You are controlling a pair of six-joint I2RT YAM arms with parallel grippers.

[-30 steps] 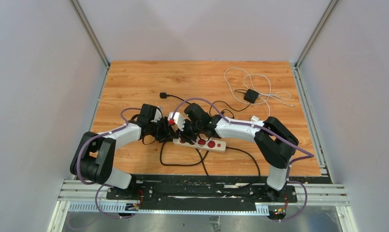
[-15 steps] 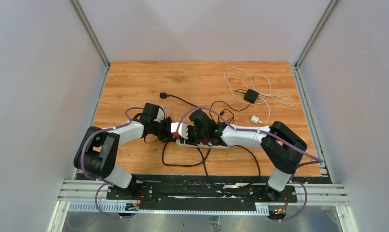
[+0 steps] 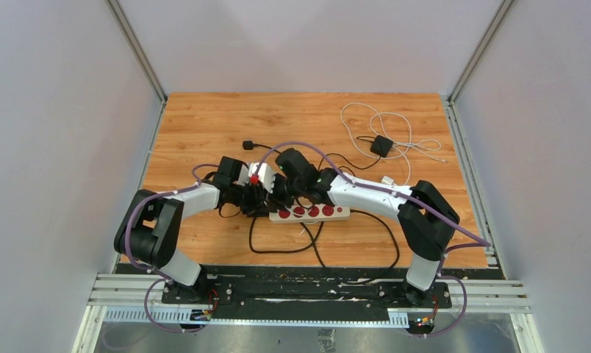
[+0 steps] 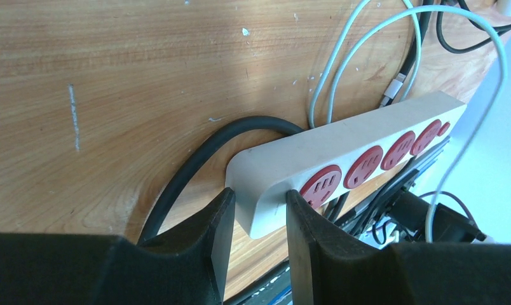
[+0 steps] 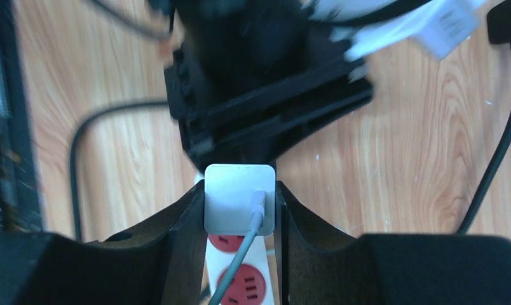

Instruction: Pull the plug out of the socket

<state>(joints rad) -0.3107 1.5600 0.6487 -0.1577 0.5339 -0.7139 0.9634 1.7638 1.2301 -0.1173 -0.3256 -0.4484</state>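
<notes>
The socket [image 3: 312, 212] is a cream-white power strip with four red outlets, all bare, lying on the wooden table. My left gripper [image 4: 256, 216] is shut on the end away from its cord, one finger on each side. It sits at the strip's left end in the top view [image 3: 259, 201]. My right gripper [image 5: 239, 210] is shut on a white square plug [image 5: 237, 194] with a pale cable. It holds the plug just above the strip [image 5: 240, 279], clear of the outlets. In the top view the right gripper [image 3: 270, 190] is just behind the strip's left end.
The strip's black cord [image 3: 278, 246] loops towards the near edge. A black adapter [image 3: 381, 145] with coiled white cables lies at the back right. A small black plug [image 3: 248, 145] lies behind the arms. Grey walls close in three sides.
My right gripper has lifted away from the strip with the white plug in it. All four red outlets now show. The strip has shifted slightly, still held by the left gripper.
</notes>
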